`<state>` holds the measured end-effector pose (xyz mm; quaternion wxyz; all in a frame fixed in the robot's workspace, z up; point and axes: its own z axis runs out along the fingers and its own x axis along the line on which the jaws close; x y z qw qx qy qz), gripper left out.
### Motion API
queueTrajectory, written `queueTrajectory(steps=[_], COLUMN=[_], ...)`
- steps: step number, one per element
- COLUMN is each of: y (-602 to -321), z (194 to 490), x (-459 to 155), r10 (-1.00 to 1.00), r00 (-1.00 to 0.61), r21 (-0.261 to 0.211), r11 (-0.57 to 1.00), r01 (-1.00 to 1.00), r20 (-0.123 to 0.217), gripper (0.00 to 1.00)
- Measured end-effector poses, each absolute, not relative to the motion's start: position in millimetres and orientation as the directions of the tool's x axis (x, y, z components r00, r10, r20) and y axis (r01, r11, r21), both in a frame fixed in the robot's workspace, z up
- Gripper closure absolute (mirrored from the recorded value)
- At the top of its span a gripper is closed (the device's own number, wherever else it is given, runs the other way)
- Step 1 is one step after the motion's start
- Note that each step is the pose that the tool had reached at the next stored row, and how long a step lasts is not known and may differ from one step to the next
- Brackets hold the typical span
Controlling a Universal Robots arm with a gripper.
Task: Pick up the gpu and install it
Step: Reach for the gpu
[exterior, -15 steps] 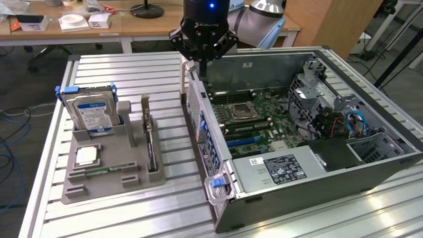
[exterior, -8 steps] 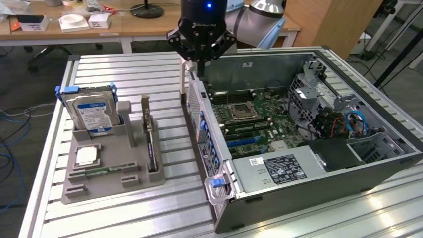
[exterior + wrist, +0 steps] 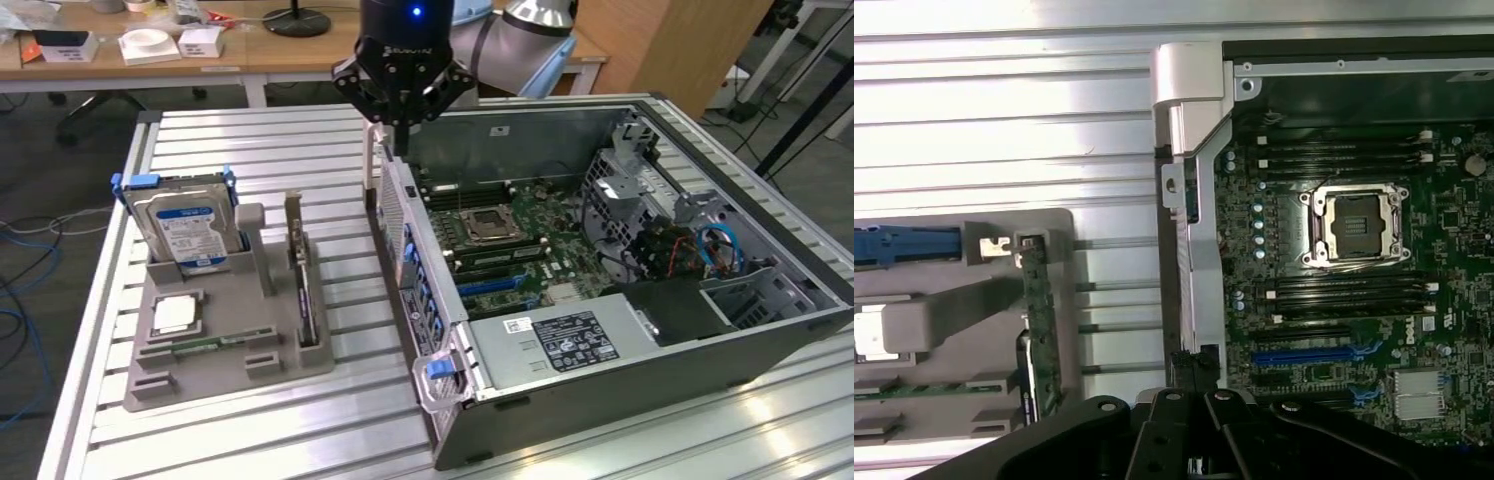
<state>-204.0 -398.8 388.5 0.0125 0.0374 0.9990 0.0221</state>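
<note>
Currently at the very start, judging by layout. Found graphics card (image 3: pixel 306 290) standing on edge in the gray holder (image 3: pixel 214 385), lower left of the exterior view, just beside the hard drive (image 3: pixel 187 225); not lifted, not touched. Found gripper (image 3: pixel 396 132) at upper centre of that view, jaws pressed together, pinching nothing, hanging over the wall of the open computer case (image 3: pixel 641 400) nearest the holder, well apart from the card. Checked motherboard (image 3: pixel 534 230): blue slot (image 3: pixel 1309 354) bare, no card fitted. Left to do, by this reading: grasp, carry, seating, all of it.
</note>
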Motion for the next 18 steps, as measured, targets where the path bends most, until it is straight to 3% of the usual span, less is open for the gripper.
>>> queueTrajectory(steps=[18], y=[-398.8], z=[387.8], x=[-217.8], r10=[0.075], r00=[-0.997], r21=[0.045], r11=[0.996], r01=[0.074], r20=[-0.023], gripper=[0.89])
